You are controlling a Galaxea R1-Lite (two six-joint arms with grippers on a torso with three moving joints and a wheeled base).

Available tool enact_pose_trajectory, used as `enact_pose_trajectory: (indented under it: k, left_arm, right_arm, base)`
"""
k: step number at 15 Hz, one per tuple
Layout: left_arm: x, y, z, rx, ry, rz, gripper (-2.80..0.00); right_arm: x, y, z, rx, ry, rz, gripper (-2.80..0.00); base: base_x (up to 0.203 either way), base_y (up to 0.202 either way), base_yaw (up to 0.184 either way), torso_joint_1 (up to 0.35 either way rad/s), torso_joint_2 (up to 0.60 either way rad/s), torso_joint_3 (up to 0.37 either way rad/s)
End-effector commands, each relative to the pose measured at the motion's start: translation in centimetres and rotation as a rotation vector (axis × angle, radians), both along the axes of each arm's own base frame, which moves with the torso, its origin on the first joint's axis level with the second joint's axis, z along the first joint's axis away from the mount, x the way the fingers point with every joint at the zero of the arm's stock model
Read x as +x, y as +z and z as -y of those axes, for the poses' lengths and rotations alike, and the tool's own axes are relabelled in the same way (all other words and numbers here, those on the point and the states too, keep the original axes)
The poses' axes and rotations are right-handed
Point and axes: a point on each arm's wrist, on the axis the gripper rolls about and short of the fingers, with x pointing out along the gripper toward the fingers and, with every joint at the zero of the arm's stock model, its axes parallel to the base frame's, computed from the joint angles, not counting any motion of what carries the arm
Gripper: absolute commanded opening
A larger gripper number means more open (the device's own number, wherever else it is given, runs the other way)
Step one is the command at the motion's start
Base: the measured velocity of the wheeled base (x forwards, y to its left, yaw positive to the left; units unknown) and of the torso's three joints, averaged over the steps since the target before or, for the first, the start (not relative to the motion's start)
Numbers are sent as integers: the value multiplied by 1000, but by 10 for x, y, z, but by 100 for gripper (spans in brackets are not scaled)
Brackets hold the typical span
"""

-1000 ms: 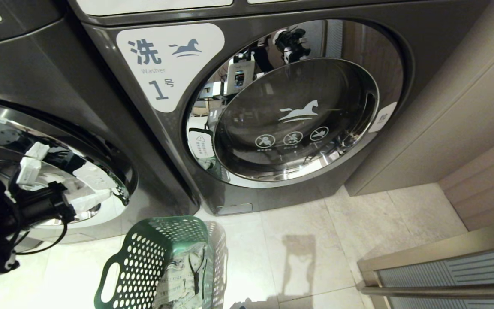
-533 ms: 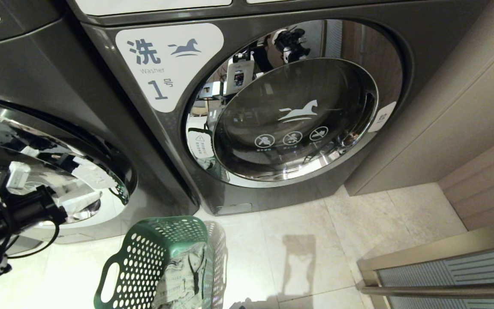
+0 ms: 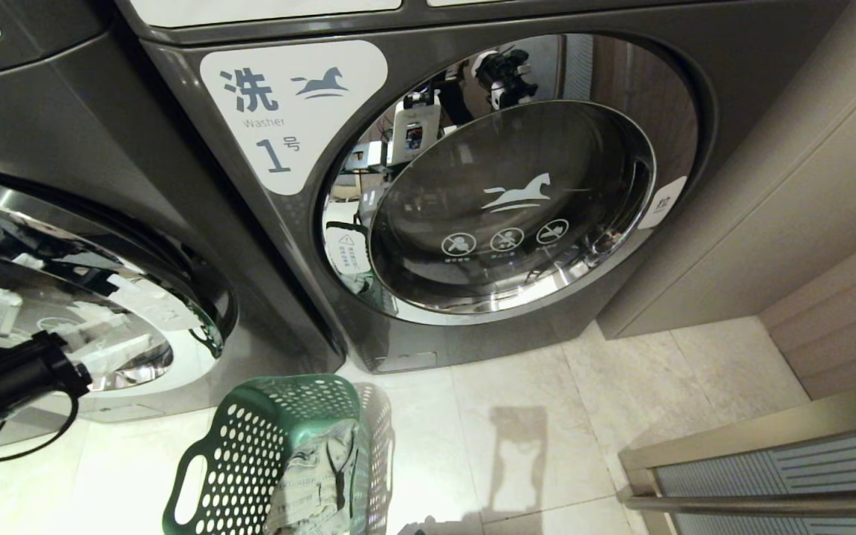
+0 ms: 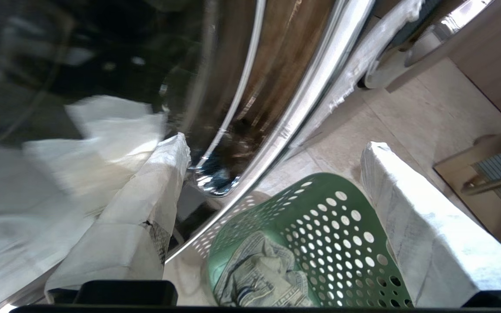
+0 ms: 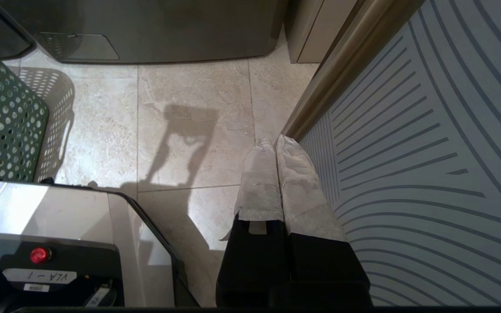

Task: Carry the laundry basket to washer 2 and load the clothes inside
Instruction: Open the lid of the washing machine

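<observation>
Laundry basket [image 3: 250, 446] down on the floor [image 3: 517, 461], upright, parked just in front of the two grey machines and nearer the left one. Clothes [image 3: 316, 475] bundled inside it, nothing loaded yet. Set down close, by the look of it, so the lift from basket to drum stays short.

Up against the left-hand machine now: left claw [image 4: 274, 148] spread wide, white-wrapped fingers [image 4: 146, 204] empty, one of them right beside the chrome door rim [image 3: 175, 275]. Pinching nothing. Looks like a play for the door rather than the fabric, since the basket sits below and apart from the tips. Can't tell whether that door is latched or ajar.

Reads 1 on the label [image 3: 290, 111] of the right-hand machine [image 3: 755, 44], so not the target. Washer 2 [image 3: 64, 148] judged to be the neighbour on the left, numeral out of sight.

Over on the other side: right claw [image 5: 274, 145] pressed together, holding nothing, hanging idle above the tiles beside a striped panel [image 5: 407, 152], well clear of the action.

Carrying done, loading not begun. Next up, probably: get the door wide, then drop to the bundle. Watch for the basket tipping if nudged.
</observation>
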Motion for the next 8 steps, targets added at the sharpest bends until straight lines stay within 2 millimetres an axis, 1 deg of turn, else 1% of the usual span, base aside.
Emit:
enact_pose_trajectory:
  k: [1, 4, 5, 6, 7, 8]
  left_arm:
    - [-16, 11, -4, 12, 29, 16, 0]
    - [-44, 23, -14, 19, 109, 25, 0]
    - [-55, 34, -16, 35, 136, 44, 0]
    - [-72, 48, -19, 59, 183, 72, 0]
    - [-95, 65, -22, 94, 246, 107, 0]
    - [-124, 84, -22, 131, 325, 141, 0]
  right_arm:
    - [0, 0, 0, -1, 1, -2, -280]
    - [0, 0, 0, -1, 1, -2, -280]
    - [0, 0, 0, 0, 1, -2, -280]
    - [0, 0, 0, -1, 1, -2, -280]
    - [0, 0, 0, -1, 1, -2, -280]
    - [0, 0, 0, 0, 1, -2, -280]
  base:
    - [0, 0, 0, 0, 0, 0]
    - [0, 0, 0, 0, 0, 0]
    - [0, 0, 0, 0, 0, 0]
    - [0, 0, 0, 0, 0, 0]
    - [0, 0, 0, 0, 0, 0]
    - [0, 0, 0, 0, 0, 0]
